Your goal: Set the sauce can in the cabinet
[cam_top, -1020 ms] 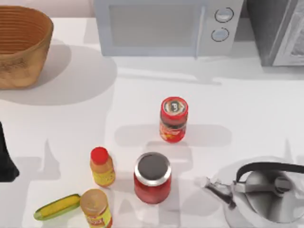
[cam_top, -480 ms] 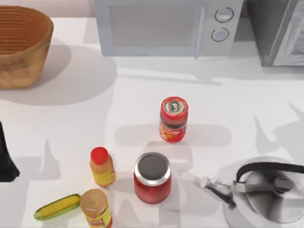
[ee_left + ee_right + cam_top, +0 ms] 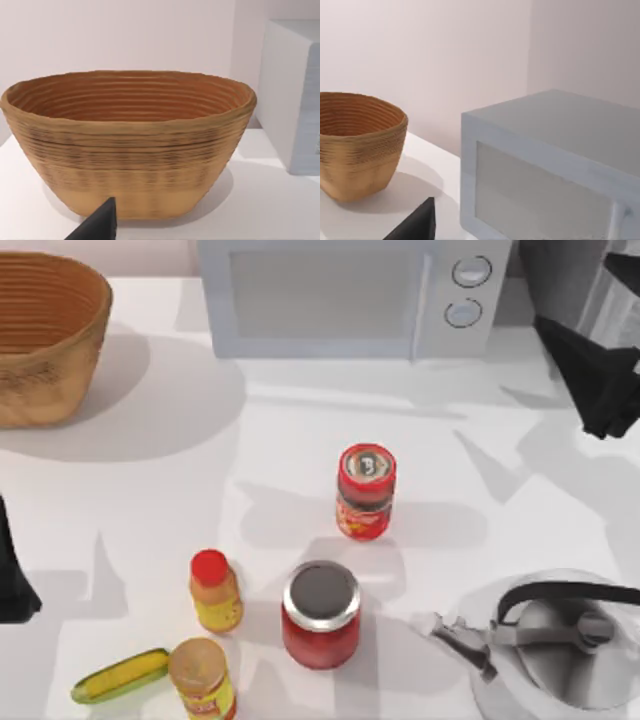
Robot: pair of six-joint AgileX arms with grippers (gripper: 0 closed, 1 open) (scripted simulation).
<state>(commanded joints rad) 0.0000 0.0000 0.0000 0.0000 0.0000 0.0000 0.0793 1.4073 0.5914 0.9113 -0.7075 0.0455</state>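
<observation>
Desk [image 3: 150, 490] of plain white is seen from above, carrying all the things. The sauce can [image 3: 366, 490], a small slim red cylinder with a red-orange printed label and a red-rimmed top with a grey-tan printed centre, stands upright near the middle of the desk, free of any claw. Just below it in the top view stands a wider red jar [image 3: 321, 614] with a plain silver-grey lid, apart from the can. To the left of the jar are a yellow bottle [image 3: 215, 591] with a red cap, a yellow tin [image 3: 203, 678] with an orange-tan top, and a green-yellow corn cob [image 3: 120, 675] lying flat. A silver kettle [image 3: 560, 650] with a black handle is set at the lower right.

Along the far edge are placed a brown woven basket [image 3: 45, 335] at the left, a white microwave [image 3: 350, 295] with two round knobs in the middle, and the cabinet [image 3: 575, 300], a large grey boxy unit, at the far right corner.

The right claw [image 3: 600, 380] is seen as a dark shape at the right edge, in front of the cabinet and well apart from the sauce can; how far it is opened cannot be told. The left claw [image 3: 12, 570] is parked at the left edge, its opening likewise not to be told.
</observation>
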